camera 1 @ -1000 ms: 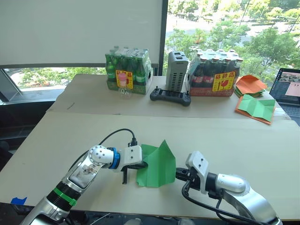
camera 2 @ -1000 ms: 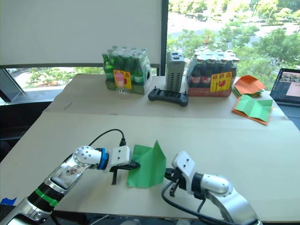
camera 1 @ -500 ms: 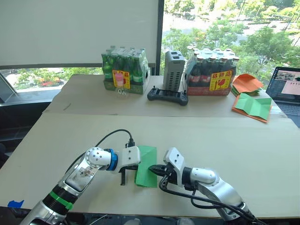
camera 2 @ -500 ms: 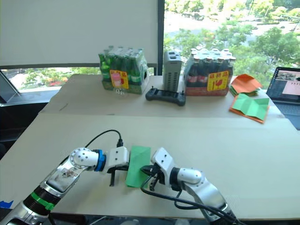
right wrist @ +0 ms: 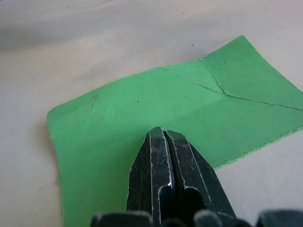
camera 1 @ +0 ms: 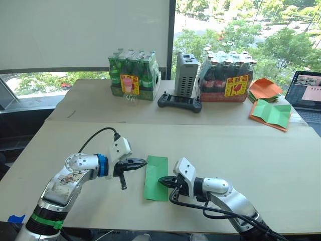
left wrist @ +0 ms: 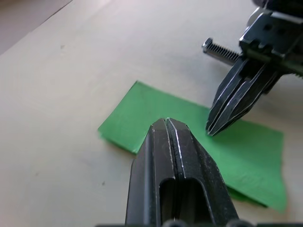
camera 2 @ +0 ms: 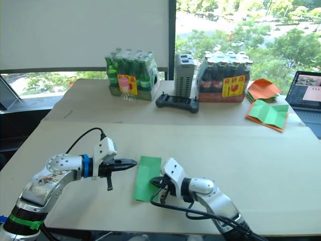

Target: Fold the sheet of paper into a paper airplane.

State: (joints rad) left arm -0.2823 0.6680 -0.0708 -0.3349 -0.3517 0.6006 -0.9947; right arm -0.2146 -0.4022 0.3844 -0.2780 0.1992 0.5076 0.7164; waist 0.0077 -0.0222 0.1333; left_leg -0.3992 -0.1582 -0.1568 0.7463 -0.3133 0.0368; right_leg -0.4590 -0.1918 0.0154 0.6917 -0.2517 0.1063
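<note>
Sheet of paper point(camera 1: 156, 177) lying flat on the surface point(camera 1: 241, 145), folded to a narrow green rectangle, near the front edge and about midway between the left and right edges. Long sides running from the front edge toward the far edge. Crease lines visible on its top face in the right wrist view.

Left tool point(camera 1: 143, 162) just beside the paper's left long side, at its far end, fingers pressed together with nothing between them. Tip pointing toward the paper; cannot tell if touching it.

Right tool point(camera 1: 161, 179) over the paper's right long side, about halfway along it, fingers also closed together and holding nothing. Tip resting on or just above the green face; contact not clear.

Near the far edge of the surface: pack of green bottles point(camera 1: 136, 75) toward the left, pack of dark bottles point(camera 1: 228, 78) toward the right, grey box point(camera 1: 186, 75) upright between them, black controller point(camera 1: 180, 102) lying in front of the box. Toward the far right corner, orange papers point(camera 1: 266, 89) and a green creased sheet edged with orange point(camera 1: 272, 115), with a laptop point(camera 1: 307, 93) at the right edge.
</note>
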